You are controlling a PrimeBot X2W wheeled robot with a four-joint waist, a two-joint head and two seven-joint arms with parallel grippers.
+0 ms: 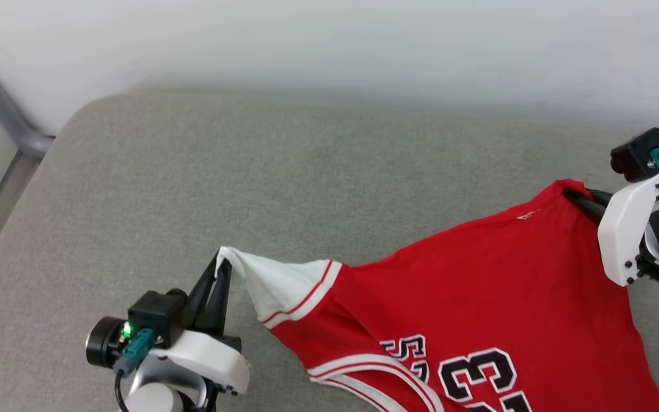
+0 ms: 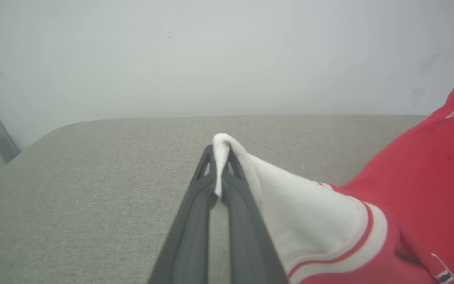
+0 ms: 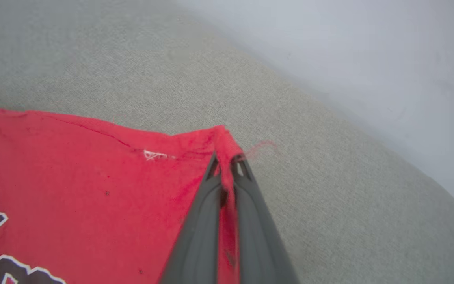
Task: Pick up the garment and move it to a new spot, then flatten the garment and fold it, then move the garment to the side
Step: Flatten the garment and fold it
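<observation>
The garment (image 1: pixel 478 286) hung stretched out wide over the grey cushion (image 1: pixel 192 171), its top edge drawn into a taut slanting line from the near left to the far right. The left fingers (image 2: pixel 193 228) were pressed shut on the very tip of the white sleeve, with a small tuft of white cloth poking out past their tips and the striped trim just behind. Over on the right, nearer the pale wall (image 1: pixel 329 46), the right fingers (image 3: pixel 252 225) were closed the same way on a bunched red corner, the cloth pinched in the narrow slit between them and a loose red thread trailing beside. The side with the black, white-outlined lettering faced up, and the rest of the red body ran down out of the head view. Whether any of it touched the cushion, I couldn't tell
</observation>
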